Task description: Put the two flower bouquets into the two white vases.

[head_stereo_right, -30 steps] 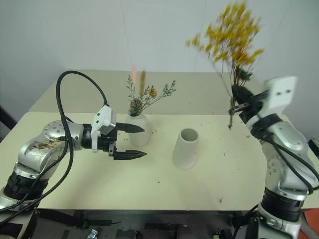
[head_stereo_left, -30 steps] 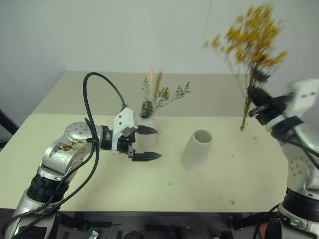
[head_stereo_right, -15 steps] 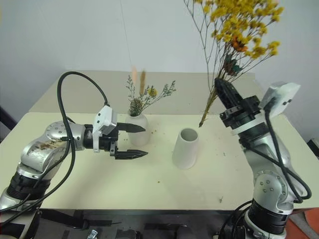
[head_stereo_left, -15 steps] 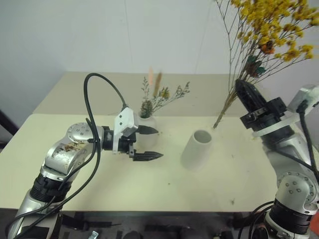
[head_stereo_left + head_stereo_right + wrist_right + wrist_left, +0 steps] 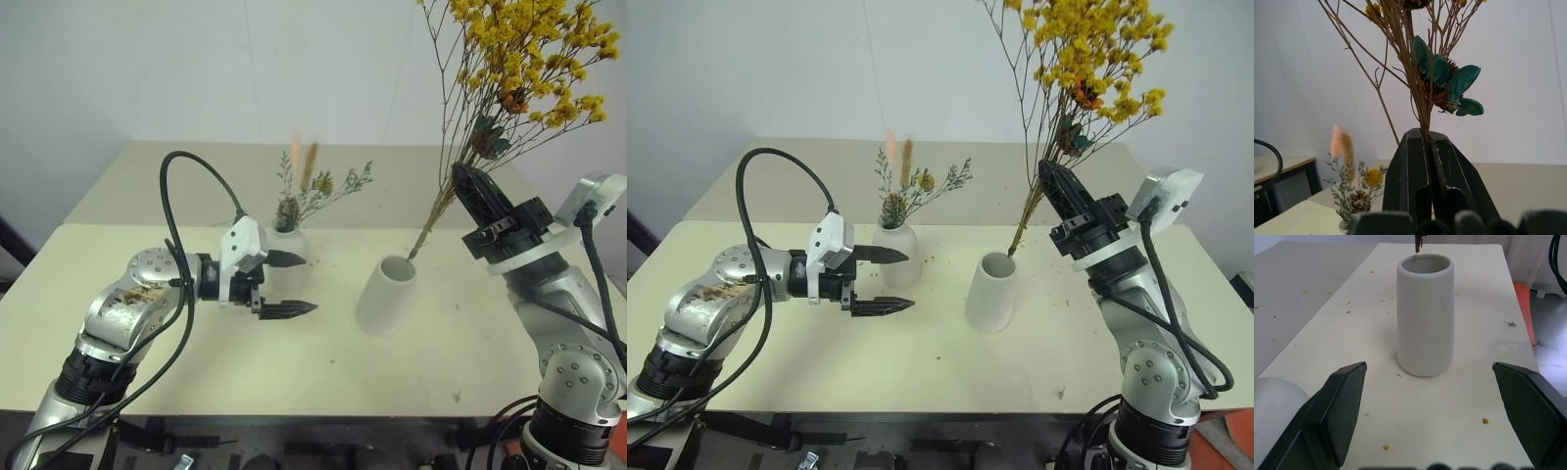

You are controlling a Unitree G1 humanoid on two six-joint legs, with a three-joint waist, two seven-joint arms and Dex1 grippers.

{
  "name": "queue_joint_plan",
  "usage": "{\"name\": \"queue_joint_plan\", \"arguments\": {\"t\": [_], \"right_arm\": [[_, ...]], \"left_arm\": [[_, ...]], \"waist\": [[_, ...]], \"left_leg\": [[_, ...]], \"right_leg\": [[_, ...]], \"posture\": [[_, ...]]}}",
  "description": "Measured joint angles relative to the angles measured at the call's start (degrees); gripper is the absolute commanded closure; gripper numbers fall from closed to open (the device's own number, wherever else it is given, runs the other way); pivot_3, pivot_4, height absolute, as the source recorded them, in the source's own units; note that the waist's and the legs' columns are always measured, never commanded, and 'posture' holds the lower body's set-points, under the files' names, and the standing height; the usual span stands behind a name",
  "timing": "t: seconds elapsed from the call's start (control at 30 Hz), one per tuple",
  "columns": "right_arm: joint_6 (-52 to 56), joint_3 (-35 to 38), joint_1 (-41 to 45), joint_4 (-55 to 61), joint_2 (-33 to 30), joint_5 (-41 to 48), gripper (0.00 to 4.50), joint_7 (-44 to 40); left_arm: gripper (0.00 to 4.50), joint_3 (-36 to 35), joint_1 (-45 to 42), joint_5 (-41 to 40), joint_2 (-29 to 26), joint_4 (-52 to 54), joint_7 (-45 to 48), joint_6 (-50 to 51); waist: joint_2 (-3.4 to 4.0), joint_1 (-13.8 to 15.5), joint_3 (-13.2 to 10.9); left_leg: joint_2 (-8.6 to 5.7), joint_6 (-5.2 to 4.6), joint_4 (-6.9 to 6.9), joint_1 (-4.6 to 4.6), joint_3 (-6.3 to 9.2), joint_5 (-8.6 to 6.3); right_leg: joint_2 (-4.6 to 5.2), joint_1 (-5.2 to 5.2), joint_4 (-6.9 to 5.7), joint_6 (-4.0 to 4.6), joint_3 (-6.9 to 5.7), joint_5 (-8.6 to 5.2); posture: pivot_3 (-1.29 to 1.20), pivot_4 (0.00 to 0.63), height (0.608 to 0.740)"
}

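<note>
My right gripper (image 5: 462, 178) is shut on the thin brown stems of the yellow-blossomed bouquet (image 5: 519, 69), held high and tilted to the right. Its stem ends (image 5: 411, 253) hang at the far rim of the tall wide-mouthed white vase (image 5: 387, 299), seen upright in the left wrist view as well (image 5: 1425, 313). The small bouquet of sprigs and pinkish plumes (image 5: 309, 191) stands in the short rounded white vase (image 5: 287, 245). My left gripper (image 5: 313, 284) is open, level, just in front of the short vase and aimed at the tall one, with nothing between its fingers (image 5: 1344, 406).
The cream table (image 5: 294, 372) carries scattered dried crumbs. A second table (image 5: 176, 181) joins it at the back, against a white wall. A black cable (image 5: 186, 162) loops above my left arm. Bare table lies in front of both vases.
My right gripper swung left and rolled, tilting the yellow bouquet to the right and bringing its stem ends from right of the tall vase to its rim. The left arm stayed still.
</note>
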State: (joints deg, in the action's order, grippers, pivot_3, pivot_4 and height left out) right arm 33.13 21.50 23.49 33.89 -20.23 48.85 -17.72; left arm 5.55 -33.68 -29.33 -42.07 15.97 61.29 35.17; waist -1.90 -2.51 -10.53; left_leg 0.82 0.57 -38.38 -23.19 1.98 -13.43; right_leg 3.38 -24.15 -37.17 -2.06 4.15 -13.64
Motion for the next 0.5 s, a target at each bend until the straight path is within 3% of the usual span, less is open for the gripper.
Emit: {"name": "queue_joint_plan", "arguments": {"t": [0.5], "right_arm": [[-5.27, -8.08, -9.36, 0.56, 1.57, -3.33, 4.45, -2.44]], "left_arm": [[0.0, -0.95, 2.16, 0.12, -1.54, 0.62, -0.25, -0.19]], "waist": [[0.0, 0.07, 0.0]], "left_leg": [[-0.01, 0.0, -0.01, 0.0, 0.0, 0.0]], "right_leg": [[0.0, 0.01, 0.01, -0.01, 0.0, 0.0]], "posture": [[0.0, 0.15, 0.74]]}}
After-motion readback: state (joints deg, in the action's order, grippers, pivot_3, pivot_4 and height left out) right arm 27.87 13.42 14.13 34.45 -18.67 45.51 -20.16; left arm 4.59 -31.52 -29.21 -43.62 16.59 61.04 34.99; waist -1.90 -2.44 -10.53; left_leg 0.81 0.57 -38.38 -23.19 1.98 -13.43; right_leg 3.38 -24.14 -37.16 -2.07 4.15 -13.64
